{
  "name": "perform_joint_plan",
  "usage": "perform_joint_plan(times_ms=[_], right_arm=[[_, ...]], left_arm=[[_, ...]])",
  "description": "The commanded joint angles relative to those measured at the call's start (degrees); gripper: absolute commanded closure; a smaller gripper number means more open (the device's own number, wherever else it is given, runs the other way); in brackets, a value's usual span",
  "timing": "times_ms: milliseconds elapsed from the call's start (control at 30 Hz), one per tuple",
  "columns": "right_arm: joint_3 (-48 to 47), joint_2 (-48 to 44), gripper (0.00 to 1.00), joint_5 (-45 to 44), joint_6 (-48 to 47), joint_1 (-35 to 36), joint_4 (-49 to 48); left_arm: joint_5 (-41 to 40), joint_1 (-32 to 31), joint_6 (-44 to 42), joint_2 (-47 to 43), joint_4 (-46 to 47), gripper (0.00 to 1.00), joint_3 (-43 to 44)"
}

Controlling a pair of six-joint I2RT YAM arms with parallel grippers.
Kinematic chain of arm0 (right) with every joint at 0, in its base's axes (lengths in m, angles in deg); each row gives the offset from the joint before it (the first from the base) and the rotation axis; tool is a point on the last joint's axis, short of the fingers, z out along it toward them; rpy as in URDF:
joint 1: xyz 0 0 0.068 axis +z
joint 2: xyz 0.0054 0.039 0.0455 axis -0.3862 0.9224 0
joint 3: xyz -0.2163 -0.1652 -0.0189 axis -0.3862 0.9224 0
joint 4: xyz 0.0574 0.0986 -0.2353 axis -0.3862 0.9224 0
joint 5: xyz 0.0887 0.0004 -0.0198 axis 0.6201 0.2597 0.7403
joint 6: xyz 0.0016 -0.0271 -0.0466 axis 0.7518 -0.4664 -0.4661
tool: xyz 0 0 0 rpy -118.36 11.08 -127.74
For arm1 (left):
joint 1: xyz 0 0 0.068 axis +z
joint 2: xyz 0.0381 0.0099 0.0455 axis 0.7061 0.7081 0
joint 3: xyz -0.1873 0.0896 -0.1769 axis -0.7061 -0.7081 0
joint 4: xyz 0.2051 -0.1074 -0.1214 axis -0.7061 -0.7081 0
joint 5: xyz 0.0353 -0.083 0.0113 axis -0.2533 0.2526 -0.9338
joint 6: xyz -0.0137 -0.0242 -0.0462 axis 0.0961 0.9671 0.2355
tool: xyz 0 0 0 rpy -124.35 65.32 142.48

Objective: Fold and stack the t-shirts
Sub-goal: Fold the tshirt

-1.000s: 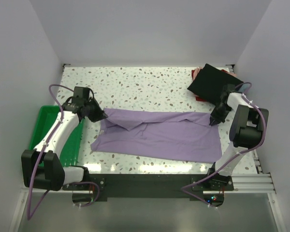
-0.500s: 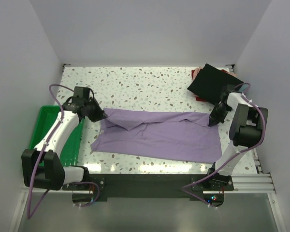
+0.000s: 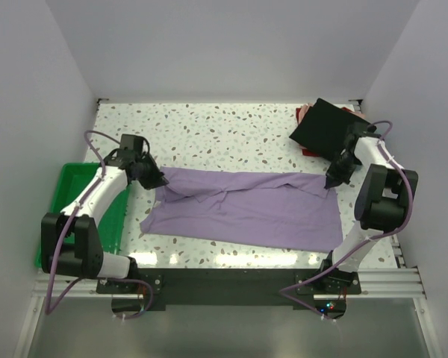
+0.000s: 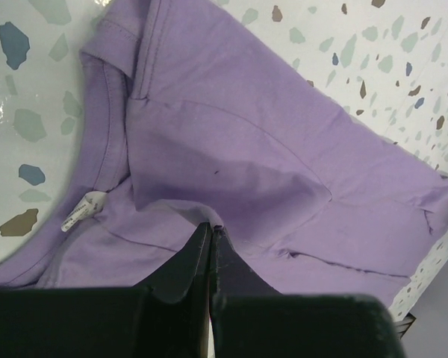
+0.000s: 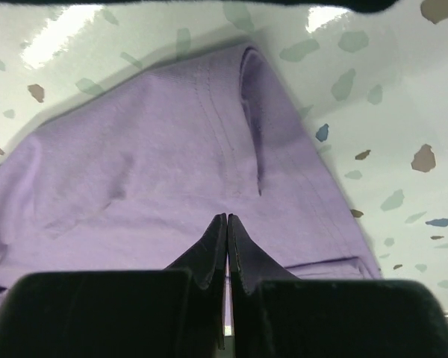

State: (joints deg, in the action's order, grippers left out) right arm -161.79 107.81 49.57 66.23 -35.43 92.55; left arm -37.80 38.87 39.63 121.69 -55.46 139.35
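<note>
**Top external view: right gripper [image 3: 332,181] has just closed above the lavender t-shirt [image 3: 261,212]**

At your far left, the green tray [image 3: 63,185] sits at the edge of the table [image 3: 231,123], partly under the left arm. Next comes your left gripper [image 3: 155,180], at the shirt's far left corner near the collar. In the left wrist view its jaws are pressed together, with a raised ridge of purple cloth caught at the tips.

The shirt lies spread across the middle of the table, with its far edge doubled over.

On the right, the jaws that stood slightly apart a second ago are now together at the shirt's far right corner, beside the hem. The right wrist view shows the tips meeting above the cloth, which lies unpinched.

Just beyond, in the far right corner, a folded black tee [image 3: 325,127] lies on a red or pink one [image 3: 302,113].

With only the far left corner apparently held, you have yet to grip the right one to lift that edge and bring it over for the next fold.
</note>
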Motion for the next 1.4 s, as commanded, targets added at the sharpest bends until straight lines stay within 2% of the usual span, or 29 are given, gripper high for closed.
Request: perform_joint_plan(times_ms=[0, 100, 333, 533, 967, 1367], right_arm=[[-0.43, -3.33, 1.0, -2.14, -0.79, -0.12, 3.71], [1.67, -3.42, 1.0, -1.27, -1.67, -0.12, 2.84], [5.72, -1.31, 0.84, -0.48, -1.41, -0.21, -1.91], [5.29, 0.53, 0.77, -2.14, -1.76, -0.12, -3.84], [5.81, 2.73, 0.78, -3.29, -1.5, -0.12, -5.51], [3.53, 2.56, 0.95, -3.29, -1.94, -0.12, -2.89]], left_arm=[[-0.83, 0.24, -1.07, 0.02, 1.72, 1.0, -1.13], [-0.75, 0.24, -1.16, 0.1, 2.07, 1.0, -1.57], [-0.04, 0.24, -2.04, 1.16, 2.43, 1.0, -1.04], [-0.13, 0.24, -2.13, 1.25, 2.25, 1.0, -0.77], [-0.57, 0.16, -1.86, 0.89, 1.9, 1.0, -1.21], [-0.74, 0.16, -1.78, 0.46, 1.81, 1.0, -1.48]])
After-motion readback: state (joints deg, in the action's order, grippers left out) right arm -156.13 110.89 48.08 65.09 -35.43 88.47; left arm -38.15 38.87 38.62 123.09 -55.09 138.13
